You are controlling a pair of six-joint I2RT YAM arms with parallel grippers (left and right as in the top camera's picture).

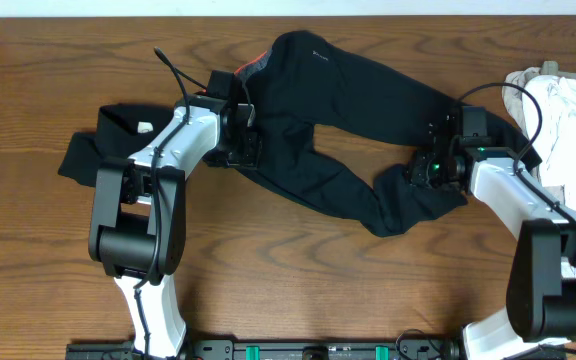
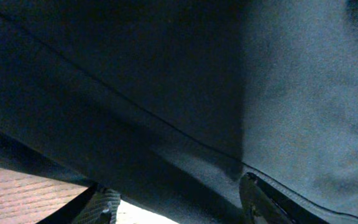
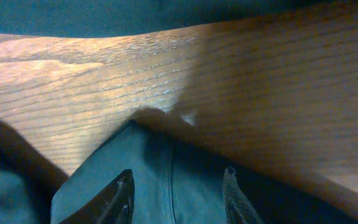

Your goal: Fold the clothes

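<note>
The long, dark navy soft trousers (image 1: 358, 90) sprawl crooked, with no fold made yet. Over them, the left gripper (image 1: 240, 142) and right gripper (image 1: 418, 175) both stand released, grasping nothing.

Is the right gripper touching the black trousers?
Cannot tell. The right wrist view shows the right gripper open over the trousers, contact or gap unclear.

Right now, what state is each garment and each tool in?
trousers: unfolded, legs sprawled and bent
black garment: crumpled, partly under the left arm
white and beige garments: bunched heap, unfolded
left tool: open, at trouser fabric
right tool: open, trouser fabric below
</note>
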